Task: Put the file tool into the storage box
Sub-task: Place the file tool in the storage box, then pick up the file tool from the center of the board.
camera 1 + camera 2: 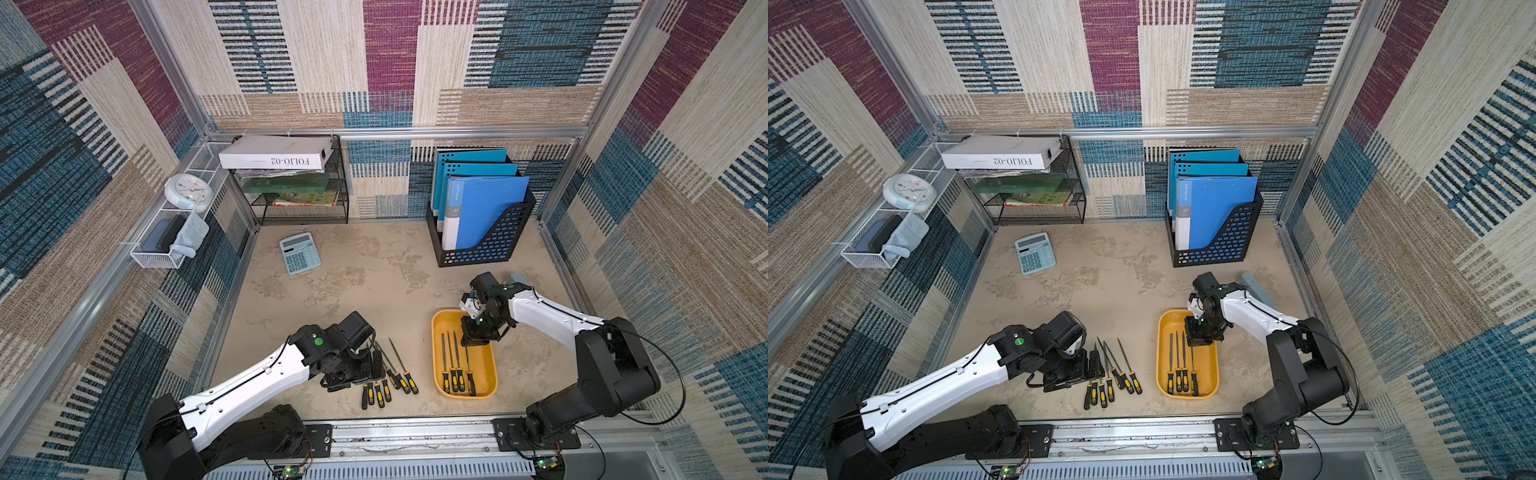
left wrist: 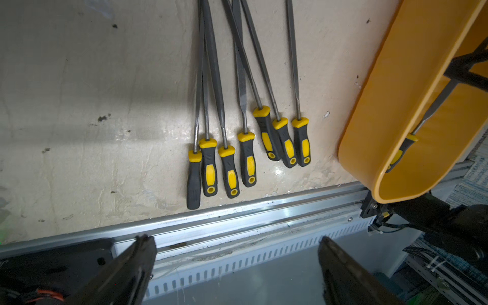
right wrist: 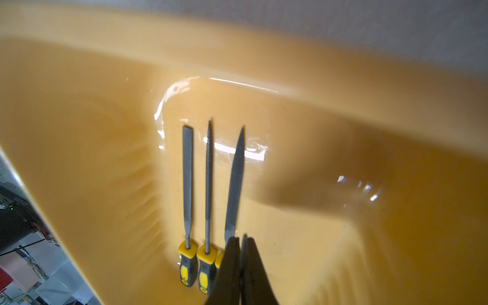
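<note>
Lying in the storage box point(image 1: 484, 361) are four files point(image 1: 454, 376), while seven loose files point(image 1: 403, 380) rest on the desk point(image 1: 374, 282) beside the wide-open, empty left jaws; the right jaws sit closed over the box.

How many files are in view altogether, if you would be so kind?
11. Seven files lie on the table; four are in the tray, the fourth file with its tip in the right pincer. None seems hidden.
</note>
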Controlling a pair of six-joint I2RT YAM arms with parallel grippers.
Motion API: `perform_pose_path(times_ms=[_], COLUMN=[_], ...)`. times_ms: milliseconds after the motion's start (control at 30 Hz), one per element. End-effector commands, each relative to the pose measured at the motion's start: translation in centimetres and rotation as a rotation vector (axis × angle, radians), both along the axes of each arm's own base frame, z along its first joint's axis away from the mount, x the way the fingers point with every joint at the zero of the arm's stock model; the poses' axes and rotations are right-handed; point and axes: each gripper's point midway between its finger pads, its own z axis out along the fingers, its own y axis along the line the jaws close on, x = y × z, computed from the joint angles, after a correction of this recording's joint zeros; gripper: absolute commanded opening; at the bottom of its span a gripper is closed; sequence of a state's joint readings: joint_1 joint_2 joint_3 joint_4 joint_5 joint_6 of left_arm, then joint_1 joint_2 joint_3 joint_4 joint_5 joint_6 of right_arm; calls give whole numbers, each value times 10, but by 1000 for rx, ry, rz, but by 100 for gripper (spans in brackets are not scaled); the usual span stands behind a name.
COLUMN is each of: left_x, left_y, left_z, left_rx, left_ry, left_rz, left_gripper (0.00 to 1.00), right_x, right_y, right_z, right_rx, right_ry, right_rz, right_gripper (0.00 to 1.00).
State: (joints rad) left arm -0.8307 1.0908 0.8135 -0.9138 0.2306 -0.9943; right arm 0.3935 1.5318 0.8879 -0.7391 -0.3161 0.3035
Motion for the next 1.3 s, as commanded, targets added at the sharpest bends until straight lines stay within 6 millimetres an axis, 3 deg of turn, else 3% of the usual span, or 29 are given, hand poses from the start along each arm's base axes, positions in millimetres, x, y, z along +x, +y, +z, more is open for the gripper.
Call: perform_pose_path(times_ms=[0,300,500,667,967,1267], left_x=[1,-5,-13,-22,-22,-17], left_y=[5,15,28,37,37,26], left_z=[-2,-13,-26,-38,-54,-70], left_rx=[20,53,108,151,217,241], left_ry=[-7,14,51,98,140,177], left_rz=[22,47,71,82,38,-12], left_gripper=[99,99,99,99,77,67], right_x=[4,1,1,5,25,21], right_y=[3,0,1,2,9,9], right_z=[-3,-13,-7,4,34,31], right_rx=[8,-3,6,7,27,35], right_ry=[-9,7,-3,-22,-90,-82], right_rz=[-9,-15,-18,-19,-7,-7], right_gripper=[0,13,26,29,28,26])
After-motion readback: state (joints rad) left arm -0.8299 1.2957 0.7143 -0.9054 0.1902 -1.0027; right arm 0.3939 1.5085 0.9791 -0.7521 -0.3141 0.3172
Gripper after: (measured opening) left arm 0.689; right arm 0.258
